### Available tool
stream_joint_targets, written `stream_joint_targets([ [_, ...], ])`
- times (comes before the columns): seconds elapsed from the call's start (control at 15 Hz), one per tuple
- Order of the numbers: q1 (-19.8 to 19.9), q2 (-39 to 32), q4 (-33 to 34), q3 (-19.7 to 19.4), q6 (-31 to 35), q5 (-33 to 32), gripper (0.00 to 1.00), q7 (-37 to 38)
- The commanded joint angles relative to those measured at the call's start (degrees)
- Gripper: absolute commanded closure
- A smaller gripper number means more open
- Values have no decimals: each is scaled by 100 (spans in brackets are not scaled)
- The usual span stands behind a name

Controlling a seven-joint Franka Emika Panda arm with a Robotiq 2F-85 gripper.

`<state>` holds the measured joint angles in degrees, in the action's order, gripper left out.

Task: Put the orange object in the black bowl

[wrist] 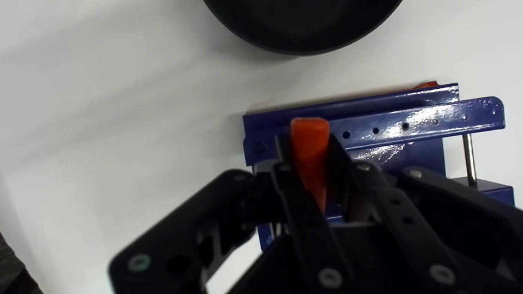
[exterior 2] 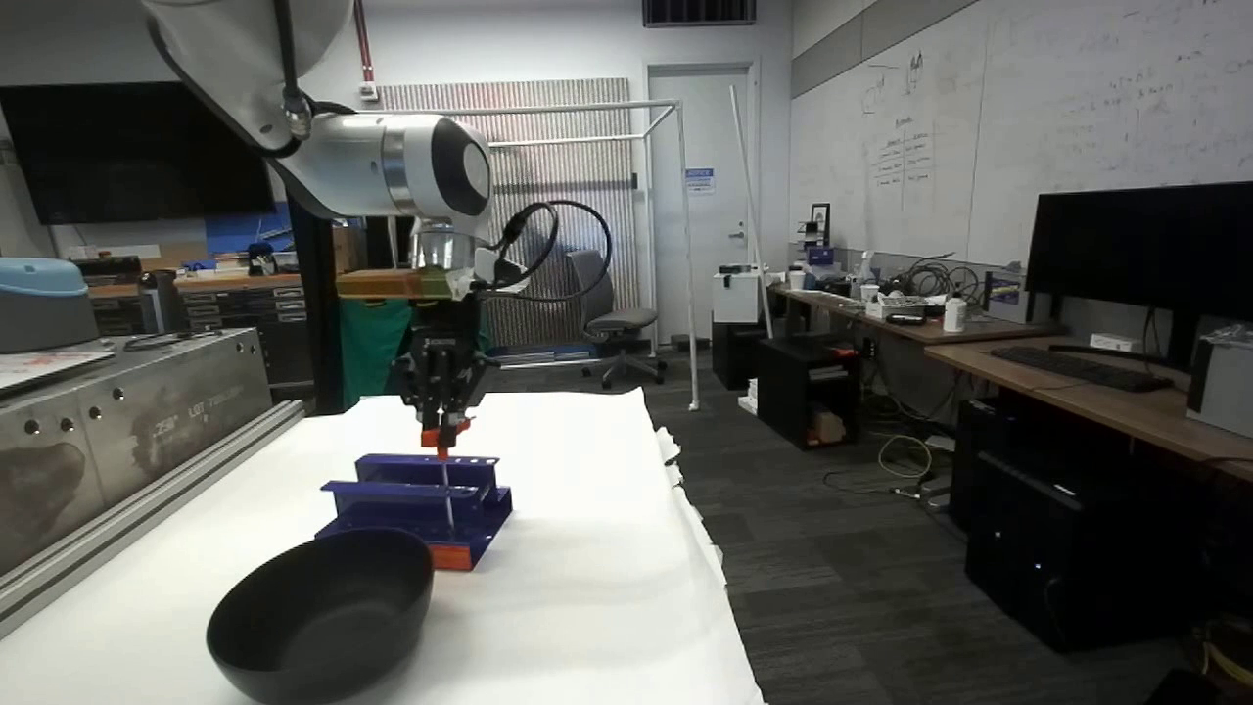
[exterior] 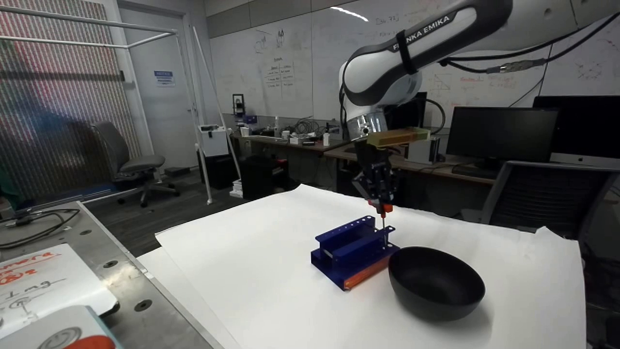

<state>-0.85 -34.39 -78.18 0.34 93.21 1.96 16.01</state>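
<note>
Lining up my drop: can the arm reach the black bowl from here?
Likely yes, after a lift: the black bowl stands beside the blue rack, its open top uncovered. The gripper holds the orange object, whose shaft, down at the rack, could snag.

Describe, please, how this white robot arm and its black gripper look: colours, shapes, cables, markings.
The white, rounded robot arm has dark panels and white lettering ending in "EMIKA", partly covered by a black strap. Black cables with a metallic connector run along it. A silvery ring and yellowish rectangular block sit near the black gripper, whose hinged fingers bear round screws.
</note>
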Motion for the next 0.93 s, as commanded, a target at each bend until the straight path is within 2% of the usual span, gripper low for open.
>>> stream_joint_targets([
  [0.0,-6,412,-132,-44,-105,297,88,128],
  [0.27,-190,1157,-406,-88,-359,230,87,652],
  [0.4,-238,1361,-207,-93,-907,313,87,1141],
  [0.67,-207,1193,302,-148,-2307,576,88,2068],
  [0.87,-70,841,266,-223,-2569,1041,89,2327],
])
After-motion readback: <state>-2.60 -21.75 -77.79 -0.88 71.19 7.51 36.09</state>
